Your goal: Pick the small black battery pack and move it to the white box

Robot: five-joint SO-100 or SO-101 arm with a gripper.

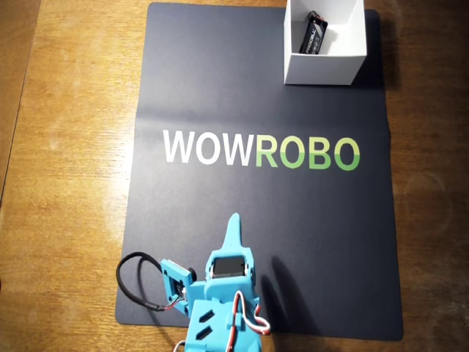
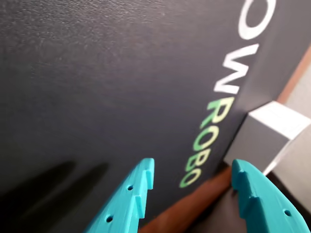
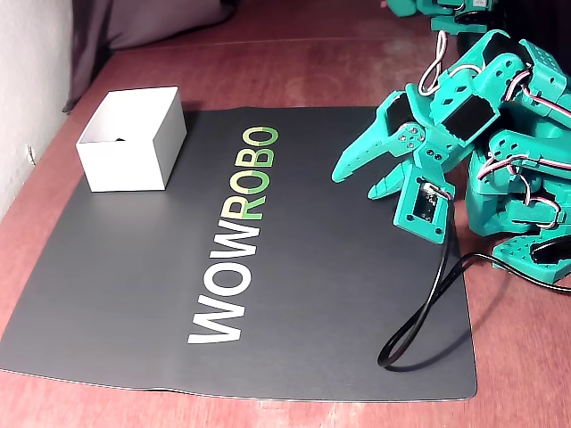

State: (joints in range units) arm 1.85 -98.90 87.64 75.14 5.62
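The small black battery pack (image 1: 314, 35) lies inside the white box (image 1: 325, 67) at the far right corner of the dark mat in the overhead view. The box walls hide the battery in the fixed view (image 3: 125, 165) and in the wrist view (image 2: 272, 121). My teal gripper (image 1: 233, 224) is open and empty, pulled back near the arm's base at the mat's near edge, far from the box. Its jaws stand well apart in the wrist view (image 2: 193, 165) and in the fixed view (image 3: 355, 183).
A dark mat (image 1: 220, 88) with WOWROBO lettering (image 1: 260, 150) lies on the wooden table (image 1: 66, 147). A black cable (image 3: 419, 330) loops from the wrist camera onto the mat beside the arm. A white wall (image 3: 27, 53) stands behind the box.
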